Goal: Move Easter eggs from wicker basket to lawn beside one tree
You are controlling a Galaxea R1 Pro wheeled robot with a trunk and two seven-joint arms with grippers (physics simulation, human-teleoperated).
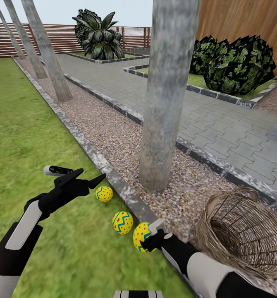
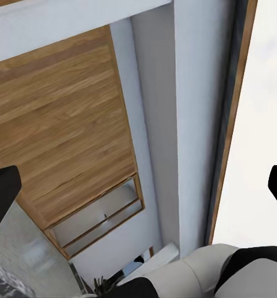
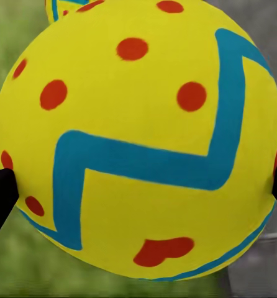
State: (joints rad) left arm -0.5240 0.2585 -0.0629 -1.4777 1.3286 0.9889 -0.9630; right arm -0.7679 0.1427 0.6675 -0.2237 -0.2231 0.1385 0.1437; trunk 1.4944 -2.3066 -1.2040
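Kerb [image 1: 126,191]: runs between the tree [image 1: 165,99] and two eggs [image 1: 122,222] on the lawn [image 1: 27,140].
Basket [image 1: 242,231]: near right, tipped, empty.
Right gripper [image 1: 151,241]: clamps a third egg [image 1: 141,236].
Left gripper [image 1: 87,178]: spread, empty.

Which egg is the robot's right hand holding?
The egg nearest the camera, sitting between the right gripper's fingers next to the basket. The other two eggs lie free on the lawn, untouched.

Three yellow eggs [image 1: 122,222] with red dots and blue-green zigzag bands, brown open-weave wicker basket [image 1: 242,231], green lawn [image 1: 27,136], mottled-grey tree [image 1: 165,95] trunk, grey stone kerb [image 1: 93,155], pinkish-grey gravel [image 1: 126,140], black left hand [image 1: 87,179], brown slatted fence [image 1: 56,37].
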